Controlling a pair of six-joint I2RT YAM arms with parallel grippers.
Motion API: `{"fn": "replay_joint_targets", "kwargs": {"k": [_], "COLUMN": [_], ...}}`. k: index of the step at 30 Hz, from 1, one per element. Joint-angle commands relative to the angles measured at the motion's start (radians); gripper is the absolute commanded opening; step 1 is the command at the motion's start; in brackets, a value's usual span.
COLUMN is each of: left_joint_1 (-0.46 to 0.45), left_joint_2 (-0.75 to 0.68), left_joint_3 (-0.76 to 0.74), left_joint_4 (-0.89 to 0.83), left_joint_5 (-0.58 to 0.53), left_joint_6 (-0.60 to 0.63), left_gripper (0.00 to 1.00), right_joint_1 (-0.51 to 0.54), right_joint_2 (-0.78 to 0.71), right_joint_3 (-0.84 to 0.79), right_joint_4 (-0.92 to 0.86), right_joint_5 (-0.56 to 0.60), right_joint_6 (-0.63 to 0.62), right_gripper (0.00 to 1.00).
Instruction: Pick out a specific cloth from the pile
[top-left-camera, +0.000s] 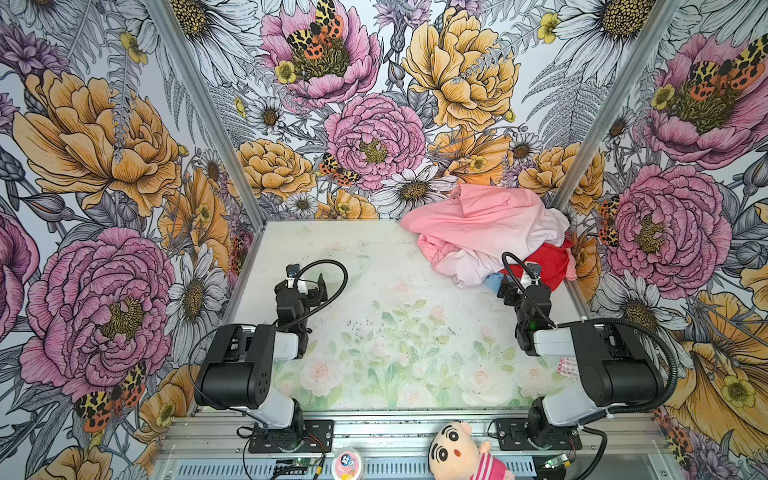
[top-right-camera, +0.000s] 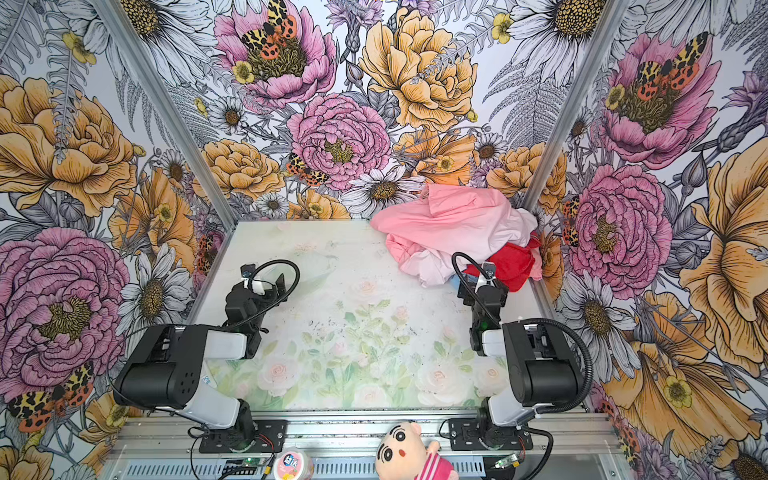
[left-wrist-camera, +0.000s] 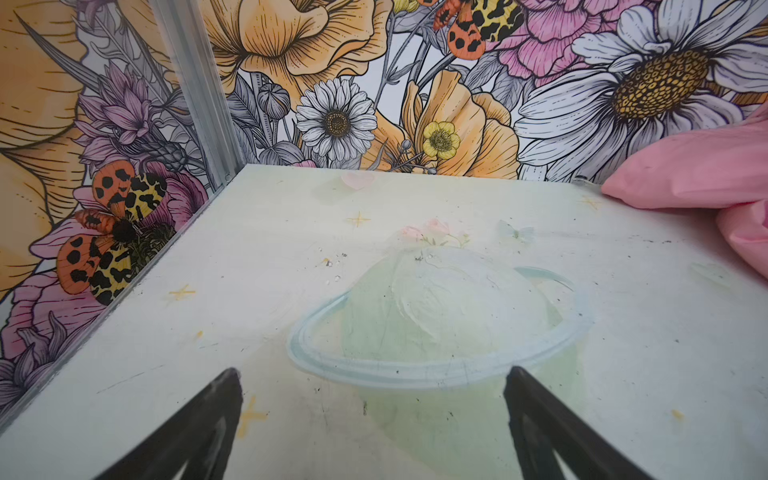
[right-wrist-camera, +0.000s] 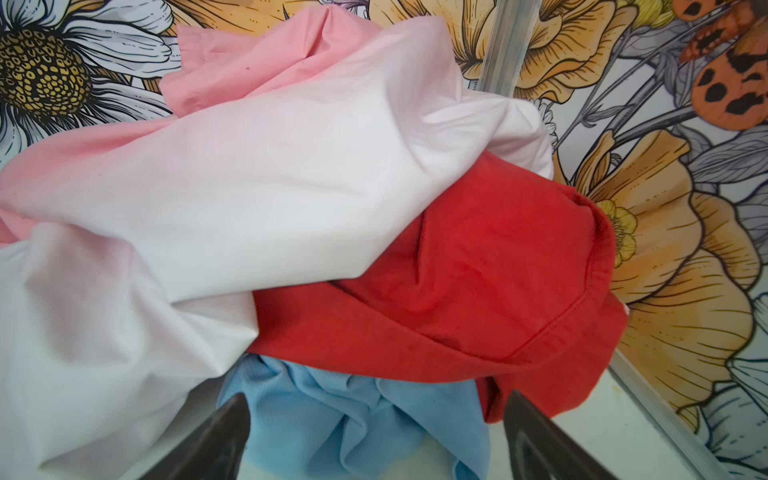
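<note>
The right fingers (right-wrist-camera: 208, 440) stand wide apart, and the light blue cloth (right-wrist-camera: 353, 415) lies bunched below and beyond their tips, not yet pinched. Just beyond the tips, the red cloth (right-wrist-camera: 478, 270) and the pale pink-white garment (right-wrist-camera: 249, 187) of the pile (top-left-camera: 482, 224) lie over the blue cloth's far edge. The left fingers (left-wrist-camera: 195, 424) are equally wide, holding nothing, over the bench (left-wrist-camera: 291, 232).
</note>
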Motion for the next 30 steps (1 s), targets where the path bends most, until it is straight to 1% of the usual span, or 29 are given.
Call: {"fn": "replay_joint_targets", "kwargs": {"k": [1, 12, 19, 26, 28, 29, 30], "left_joint_1": [0.011, 0.019, 0.04, 0.051, 0.043, 0.027, 0.005], "left_joint_2": [0.003, 0.003, 0.004, 0.005, -0.041, -0.084, -0.151], "left_joint_3": [0.018, 0.018, 0.019, 0.015, 0.009, 0.008, 0.022], "left_joint_4": [0.0, -0.002, 0.0, 0.009, -0.009, -0.048, -0.133], "left_joint_5": [0.025, 0.043, 0.091, 0.113, 0.101, 0.066, 0.016], "left_joint_6": [0.005, -0.001, -0.012, -0.019, -0.014, -0.006, 0.006], "left_gripper": [0.99, 0.99, 0.99, 0.99, 0.99, 0.99, 0.99], "right_joint_1": [0.006, 0.006, 0.006, 0.006, 0.006, 0.006, 0.006], "right_joint_2": [-0.008, -0.007, -0.007, -0.008, -0.012, -0.012, -0.015], "right_joint_3": [0.005, 0.006, 0.005, 0.002, -0.019, -0.037, -0.056], "right_joint_4": [0.011, 0.01, 0.011, 0.013, 0.05, 0.082, 0.121], "right_joint_5": [-0.005, -0.006, -0.005, -0.006, -0.002, 0.004, 0.016], "right_joint_6": [-0.008, -0.008, -0.008, -0.007, -0.006, -0.002, 0.0], "right_gripper": [0.95, 0.93, 0.93, 0.92, 0.91, 0.92, 0.95]}}
